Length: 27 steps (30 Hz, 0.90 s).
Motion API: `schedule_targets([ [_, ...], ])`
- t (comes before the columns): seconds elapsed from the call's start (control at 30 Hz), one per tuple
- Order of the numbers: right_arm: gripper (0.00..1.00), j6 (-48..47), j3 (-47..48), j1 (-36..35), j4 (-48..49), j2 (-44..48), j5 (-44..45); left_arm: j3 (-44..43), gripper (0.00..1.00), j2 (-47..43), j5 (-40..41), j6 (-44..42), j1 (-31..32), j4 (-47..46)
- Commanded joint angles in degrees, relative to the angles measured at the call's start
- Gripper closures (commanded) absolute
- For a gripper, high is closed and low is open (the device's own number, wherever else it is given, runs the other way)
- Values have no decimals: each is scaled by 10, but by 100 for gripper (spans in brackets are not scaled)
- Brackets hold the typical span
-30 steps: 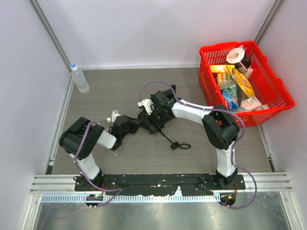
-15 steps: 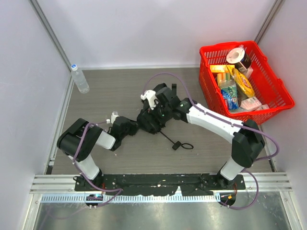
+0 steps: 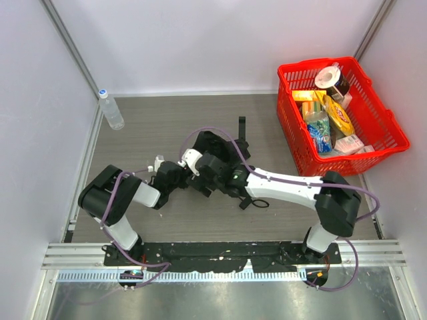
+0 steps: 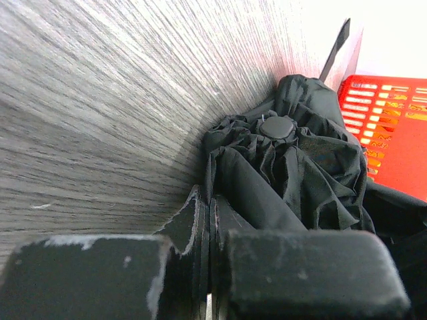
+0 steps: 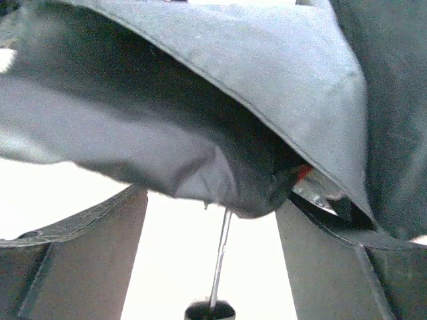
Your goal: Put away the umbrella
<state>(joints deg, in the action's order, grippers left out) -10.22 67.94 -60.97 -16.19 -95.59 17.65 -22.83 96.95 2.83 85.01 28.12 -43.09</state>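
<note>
The black umbrella lies bundled mid-table, largely under my right arm. Its wrist strap trails toward the near edge and a flat strip points away. In the left wrist view the crumpled canopy with its round cap sits just ahead. My left gripper is at the bundle's left edge, jaws pressed together with a fold of fabric running into them. My right gripper stands open over the bundle. Fabric drapes between its fingers and a thin rib hangs down.
A red basket of groceries stands at the back right. A water bottle stands by the left wall. Panels enclose the table on three sides.
My right arm has risen above the umbrella, its gripper now close to the left one. The left gripper has closed the last bit and stayed put.
</note>
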Motion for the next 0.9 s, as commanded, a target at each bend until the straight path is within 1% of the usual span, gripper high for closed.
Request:
schedule_targets([
  [0.0,17,72,-31,-3,4,106,-14,-5,100,-10,-16,-9,-1,38],
  [0.03,12,100,-34,-1,-2,116,-17,-5,100,-11,-19,-7,-1,39],
  [0.1,6,180,-32,15,-16,131,-19,-4,100,-15,-22,-5,0,41],
  [0.13,5,206,-30,19,-16,132,-38,-2,100,-18,-22,-4,1,41],
  [0.17,5,240,-30,27,4,132,-58,-2,100,-20,-22,-5,2,41],
  [0.2,5,248,-38,29,19,127,-83,-1,100,-23,-21,-5,2,41],
  [0.23,5,261,-38,30,37,124,-83,-1,100,-25,-20,-5,2,42],
  [0.3,5,275,-27,39,44,102,-59,0,100,-32,-19,-5,3,47],
  [0.4,5,261,9,48,55,54,-25,1,100,-40,-14,-8,4,57],
  [0.47,5,241,29,50,48,36,-45,0,100,-40,-14,-8,4,61],
  [0.53,6,251,20,52,75,32,-63,1,100,-42,-16,-8,4,60],
  [0.6,17,281,12,76,102,24,-59,1,100,-43,-15,-6,5,61],
  [0.63,35,290,9,105,112,21,-69,1,100,-44,-16,-6,5,59],
  [0.67,48,310,-5,134,120,15,-74,1,100,-47,-17,-6,7,59],
  [0.7,66,315,-15,149,142,9,-92,1,100,-49,-19,-6,7,61],
  [0.73,76,311,-28,173,149,6,-103,1,100,-53,-19,-9,7,62],
  [0.77,81,308,-39,182,176,2,-132,1,100,-57,-20,-12,7,64],
  [0.8,90,302,-58,205,186,0,-150,1,99,-66,-19,-16,7,71],
  [0.83,92,294,-65,215,206,-6,-208,0,96,-74,-16,-20,7,78],
  [0.87,99,287,-77,233,218,-11,-232,-1,92,-80,-13,-24,8,85],
])
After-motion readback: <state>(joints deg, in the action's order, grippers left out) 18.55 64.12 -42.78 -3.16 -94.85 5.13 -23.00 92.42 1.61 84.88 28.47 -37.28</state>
